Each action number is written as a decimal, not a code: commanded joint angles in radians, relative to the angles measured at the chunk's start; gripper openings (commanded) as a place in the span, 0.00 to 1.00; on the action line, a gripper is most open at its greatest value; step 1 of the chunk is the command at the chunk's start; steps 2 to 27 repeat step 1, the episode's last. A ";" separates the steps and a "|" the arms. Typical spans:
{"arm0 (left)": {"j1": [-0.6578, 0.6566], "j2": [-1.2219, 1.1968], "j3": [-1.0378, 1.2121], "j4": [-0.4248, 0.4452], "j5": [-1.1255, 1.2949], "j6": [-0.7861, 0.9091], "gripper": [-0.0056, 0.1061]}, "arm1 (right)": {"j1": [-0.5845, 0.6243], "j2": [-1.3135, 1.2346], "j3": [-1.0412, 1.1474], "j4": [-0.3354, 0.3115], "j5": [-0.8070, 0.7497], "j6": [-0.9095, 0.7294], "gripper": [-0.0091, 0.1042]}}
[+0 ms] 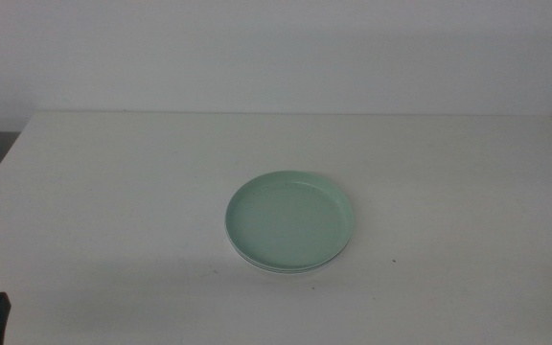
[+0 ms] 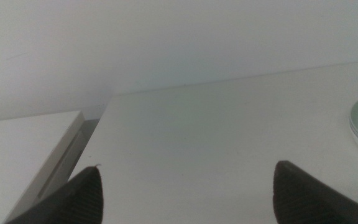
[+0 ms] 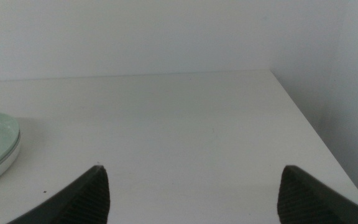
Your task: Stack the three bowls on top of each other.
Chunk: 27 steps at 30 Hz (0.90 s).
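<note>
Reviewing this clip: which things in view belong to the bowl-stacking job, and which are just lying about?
Belongs to the job:
- mint green bowl, top of the stack at the table's middle
- lower bowls, only pale rim edges showing; colours unclear
- left gripper, open, waiting aside
- right gripper, open, waiting aside

Just there:
- white table
- white side surface beside the table

A white table point(image 1: 113, 192) stands before a pale wall point(image 1: 276, 48).

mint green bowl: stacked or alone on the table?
Stacked. The matte mint green round bowl sits upright on top; a pale rim shows under its near edge, white in the right wrist view. Bowl count underneath: cannot tell.
</note>
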<state>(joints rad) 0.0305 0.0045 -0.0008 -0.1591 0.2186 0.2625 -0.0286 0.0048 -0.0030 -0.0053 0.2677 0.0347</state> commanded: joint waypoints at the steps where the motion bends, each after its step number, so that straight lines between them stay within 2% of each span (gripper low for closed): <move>1: 0.001 -0.004 0.001 0.001 -0.015 -0.006 0.89 | -0.005 -0.005 0.003 -0.010 -0.009 -0.005 0.90; 27: 0.001 -0.004 0.001 0.001 -0.015 -0.006 0.89 | -0.005 -0.005 0.003 -0.010 -0.009 -0.005 0.90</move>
